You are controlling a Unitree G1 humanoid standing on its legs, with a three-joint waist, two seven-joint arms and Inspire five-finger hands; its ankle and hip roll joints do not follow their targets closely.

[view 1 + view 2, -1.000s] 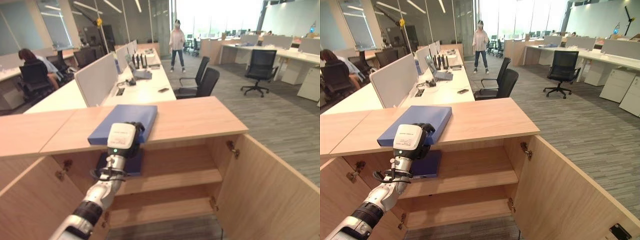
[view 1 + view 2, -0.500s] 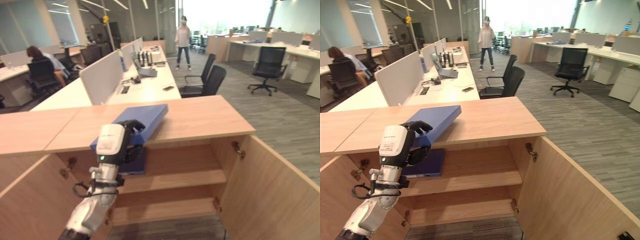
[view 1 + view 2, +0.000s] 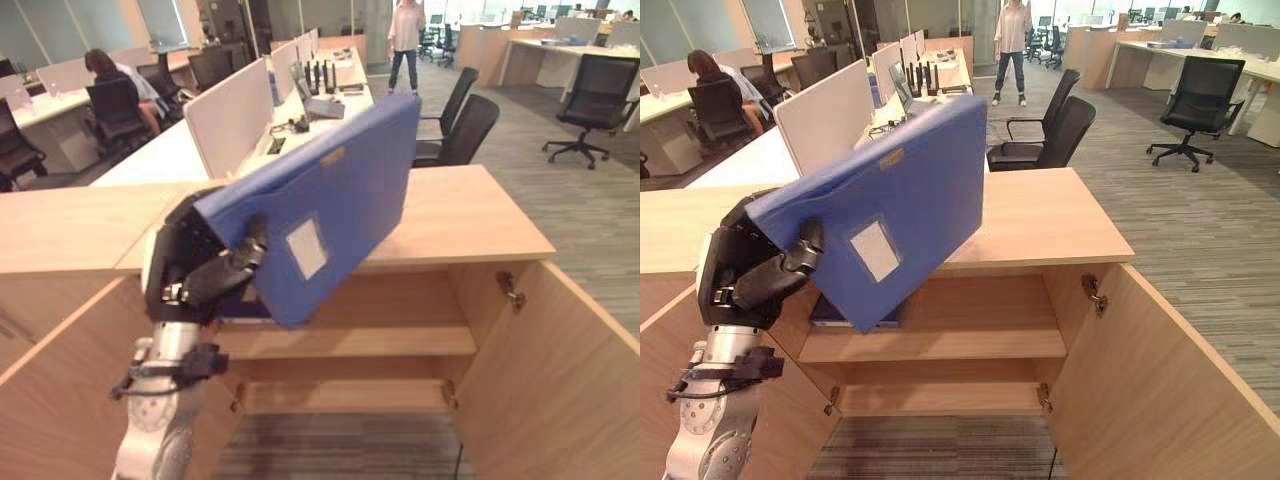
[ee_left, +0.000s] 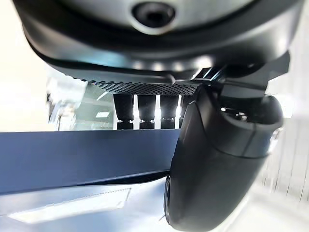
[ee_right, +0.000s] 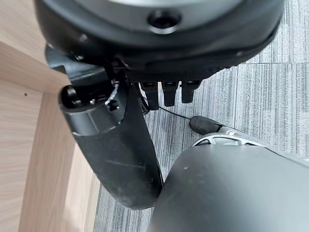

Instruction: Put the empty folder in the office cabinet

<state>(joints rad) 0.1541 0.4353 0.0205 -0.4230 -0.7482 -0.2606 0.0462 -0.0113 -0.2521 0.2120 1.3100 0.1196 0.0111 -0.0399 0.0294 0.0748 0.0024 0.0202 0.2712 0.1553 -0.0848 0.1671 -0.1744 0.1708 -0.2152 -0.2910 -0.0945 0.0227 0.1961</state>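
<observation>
Open-plan office: rows of white desks (image 3: 300, 150) w/ partition screens (image 3: 232, 118), black swivel chairs (image 3: 590, 100), grey carpet, people seated & standing, wooden cabinet (image 3: 470, 215) in foreground.

Open-plan office. A second blue folder (image 3: 825, 312) lies flat on the upper shelf. Behind, a long white desk (image 3: 160, 165) with grey divider panels (image 3: 235, 112). Two black chairs (image 3: 1052, 135) stand at its end; another (image 3: 1200, 95) further right. One person (image 3: 710, 75) sits left; another (image 3: 1012, 30) stands in the aisle. Grey carpet (image 3: 1210, 230).
</observation>
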